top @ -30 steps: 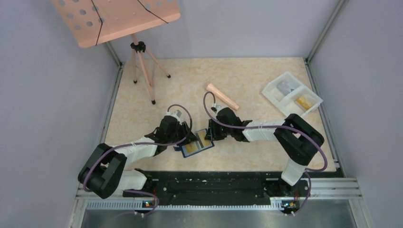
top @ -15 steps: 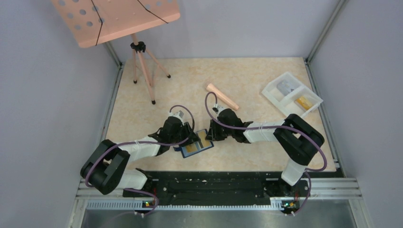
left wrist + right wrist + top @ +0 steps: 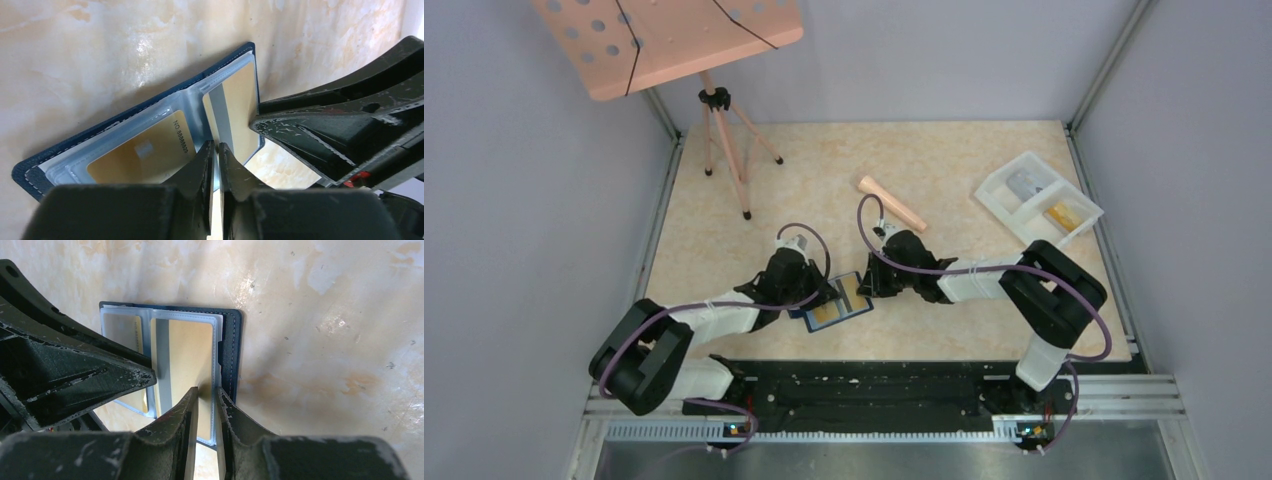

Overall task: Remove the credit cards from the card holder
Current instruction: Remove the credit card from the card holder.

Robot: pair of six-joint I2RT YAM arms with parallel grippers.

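The dark navy card holder (image 3: 856, 309) lies open on the table between my two grippers. In the left wrist view a tan-gold credit card (image 3: 135, 157) sits in its left clear pocket, and a second gold card with a grey stripe (image 3: 240, 105) in its right pocket. My left gripper (image 3: 216, 148) (image 3: 822, 297) is nearly shut on the striped card's inner edge (image 3: 150, 102). My right gripper (image 3: 206, 392) (image 3: 862, 288) has narrow jaws closed on the near edge of the striped card (image 3: 187, 355), beside the navy cover (image 3: 231, 355).
A peach-coloured rod (image 3: 891, 202) lies behind the grippers. A white two-compartment tray (image 3: 1037, 198) stands at the back right. A tripod stand (image 3: 724, 140) with a pink perforated desk is at the back left. Each gripper's black body fills the other wrist view's side.
The left jaws have closed down onto the striped card's inner edge. The right jaws have narrowed onto the card's edge. The holder has stayed in place.
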